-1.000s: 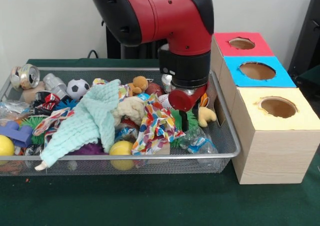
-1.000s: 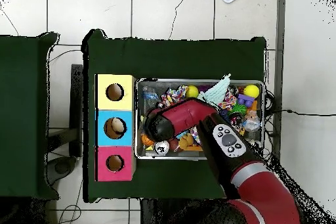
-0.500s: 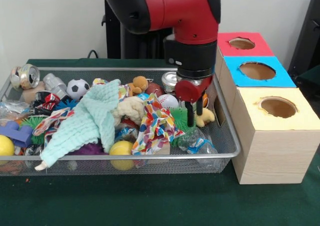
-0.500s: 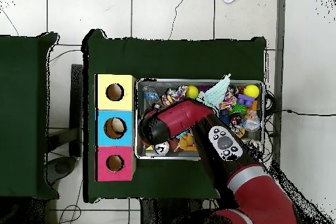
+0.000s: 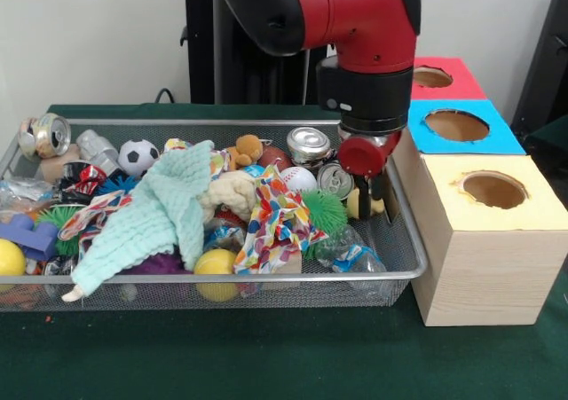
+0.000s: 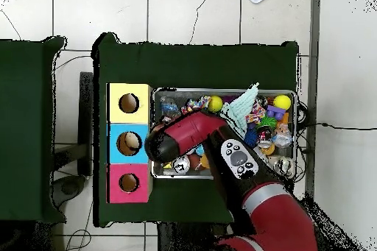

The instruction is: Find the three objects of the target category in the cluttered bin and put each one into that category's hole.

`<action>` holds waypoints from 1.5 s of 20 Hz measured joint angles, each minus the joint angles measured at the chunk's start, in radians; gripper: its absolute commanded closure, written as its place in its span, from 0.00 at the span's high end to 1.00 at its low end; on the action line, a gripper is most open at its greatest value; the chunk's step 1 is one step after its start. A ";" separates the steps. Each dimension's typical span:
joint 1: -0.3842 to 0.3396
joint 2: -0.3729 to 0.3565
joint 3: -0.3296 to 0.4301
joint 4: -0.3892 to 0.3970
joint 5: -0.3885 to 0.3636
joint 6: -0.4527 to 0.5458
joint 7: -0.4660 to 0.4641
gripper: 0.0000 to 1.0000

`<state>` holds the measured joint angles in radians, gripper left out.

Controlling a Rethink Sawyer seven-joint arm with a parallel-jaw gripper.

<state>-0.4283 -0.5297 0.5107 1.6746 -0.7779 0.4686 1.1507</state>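
Front view: arm (image 5: 355,19) comes down over the right end of the wire bin (image 5: 404,249). Gripper (image 5: 366,187) hangs low by the bin's right wall, next to the boxes. A yellow plush toy (image 5: 355,203) sits right at the gripper tips, mostly hidden behind them; can't tell if it is clamped or only touching; gripper state: open.

Bin contents, left to right:
- yellow ball (image 5: 11,258) and blue block (image 5: 27,233) at far left
- crushed can (image 5: 49,134) at back-left corner, soccer ball (image 5: 138,156) near it
- mint knit cloth (image 5: 151,209) draped over the middle, 2nd yellow ball (image 5: 216,264) at its front edge against the front wall
- multicolour patterned cloth (image 5: 280,218) right of centre, cream plush (image 5: 232,192) between the two cloths
- brown teddy (image 5: 248,147) toward back
- silver can (image 5: 309,143) upright-ish at back, 2nd can (image 5: 335,180) tilted just beside the gripper
- green spiky ball (image 5: 325,211) just left of the gripper
- crumpled plastic bottle (image 5: 351,254) at front-right corner

Three boxes in a row right of the bin, each w/ a round hole on top: yellow box (image 5: 488,231) nearest camera, blue box (image 5: 457,127) in the middle, red box (image 5: 435,76) farthest. Yellow box touches or nearly touches the bin's right rim.

Overhead view: arm's end (image 6: 166,145) covers the bin's edge next to the blue box (image 6: 129,143); something pale shows inside the blue hole. All on the green bench (image 6: 199,60).
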 measured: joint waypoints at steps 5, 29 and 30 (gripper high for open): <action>0.020 -0.021 -0.002 -0.006 0.036 0.019 0.000 1.00; 0.073 -0.023 -0.106 -0.171 0.083 0.073 0.000 1.00; 0.078 -0.016 -0.124 -0.184 0.083 0.073 0.000 1.00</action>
<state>-0.3500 -0.5460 0.3868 1.4904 -0.6949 0.5415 1.1507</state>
